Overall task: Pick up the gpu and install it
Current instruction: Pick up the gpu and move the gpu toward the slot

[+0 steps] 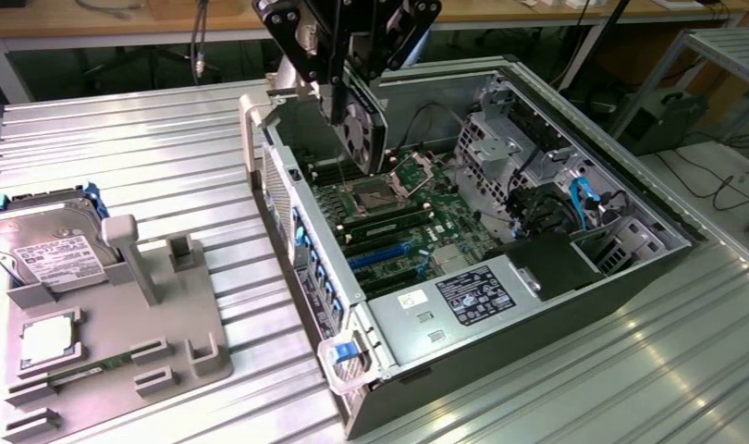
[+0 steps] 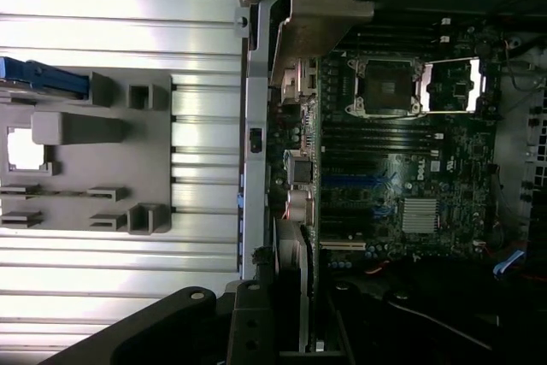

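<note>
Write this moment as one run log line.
end effector: gripping gpu | gpu: hanging upright over motherboard in open case | installed: no

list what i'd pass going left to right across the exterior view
hard drive → grey post on the parts holder → gpu hanging in the gripper over the open case → blue cable inside the case
</note>
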Robot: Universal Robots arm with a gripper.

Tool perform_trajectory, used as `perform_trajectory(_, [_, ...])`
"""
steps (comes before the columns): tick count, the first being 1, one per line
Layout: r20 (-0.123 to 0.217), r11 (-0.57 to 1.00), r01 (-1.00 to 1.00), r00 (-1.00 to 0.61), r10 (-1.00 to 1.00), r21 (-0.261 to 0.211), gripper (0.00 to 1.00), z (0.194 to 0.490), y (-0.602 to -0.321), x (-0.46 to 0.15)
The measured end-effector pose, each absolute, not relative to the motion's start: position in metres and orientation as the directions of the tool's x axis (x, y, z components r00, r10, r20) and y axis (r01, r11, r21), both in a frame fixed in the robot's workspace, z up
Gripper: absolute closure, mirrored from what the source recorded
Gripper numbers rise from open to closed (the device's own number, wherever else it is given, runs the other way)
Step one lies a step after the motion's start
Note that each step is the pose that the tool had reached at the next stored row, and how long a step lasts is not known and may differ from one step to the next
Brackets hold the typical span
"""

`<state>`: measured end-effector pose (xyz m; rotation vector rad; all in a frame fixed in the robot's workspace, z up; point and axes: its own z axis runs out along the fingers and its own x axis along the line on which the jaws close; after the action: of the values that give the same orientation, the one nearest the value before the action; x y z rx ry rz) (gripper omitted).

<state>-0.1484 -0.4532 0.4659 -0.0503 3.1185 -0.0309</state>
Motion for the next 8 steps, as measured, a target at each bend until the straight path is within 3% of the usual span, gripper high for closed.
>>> perform_trajectory(8, [-0.022,0.999,-0.032,-0.999,-0.033,-0.02,0.72,0.4659,-0.4532,-0.1407])
